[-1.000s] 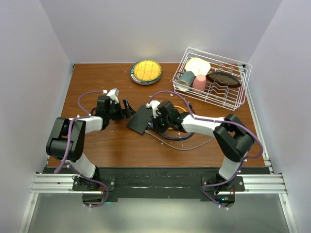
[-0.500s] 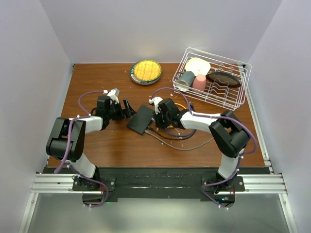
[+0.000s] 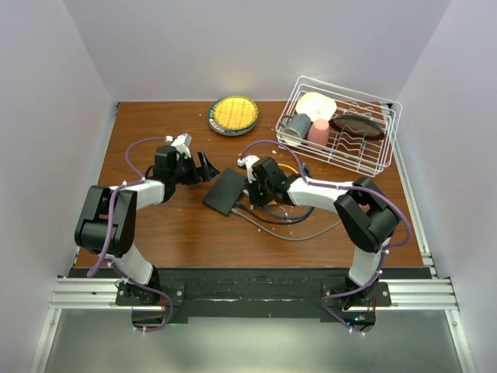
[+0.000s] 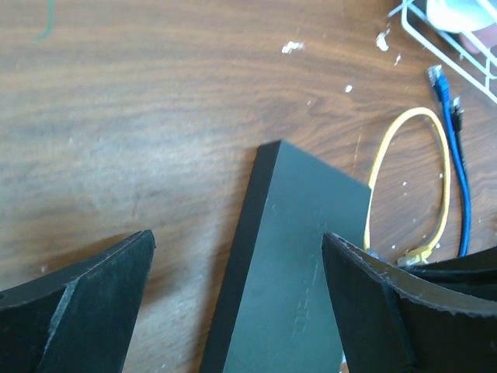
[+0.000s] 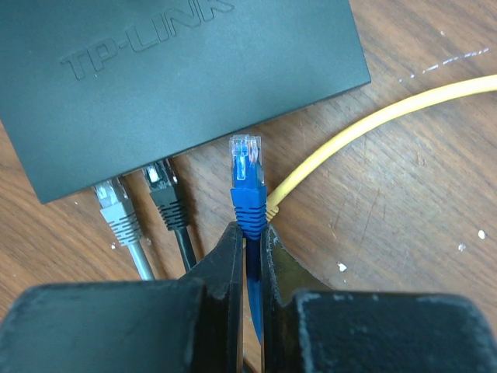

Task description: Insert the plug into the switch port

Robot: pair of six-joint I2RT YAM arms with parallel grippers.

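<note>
The switch [image 3: 225, 190] is a flat black box lying on the wooden table; it also shows in the left wrist view [image 4: 295, 256] and the right wrist view [image 5: 178, 70]. Its port edge faces my right gripper, and the sockets themselves are hidden under its top. A grey plug [image 5: 116, 210] and a black plug [image 5: 167, 198] sit in that edge. My right gripper [image 5: 250, 237] is shut on the blue plug [image 5: 247, 175], whose clear tip is just short of the edge, right of the black plug. My left gripper [image 4: 237, 237] is open and empty over the switch's far corner.
A yellow cable [image 5: 373, 124] runs under the blue plug. Loose cables [image 3: 287, 225] loop on the table right of the switch. A white wire dish rack [image 3: 342, 124] with cups and plates stands far right. A round yellow-centred plate [image 3: 233, 114] lies at the back.
My right gripper has shifted slightly right with the blue plug. My left gripper has moved a little toward the far side. The switch has stayed put.
</note>
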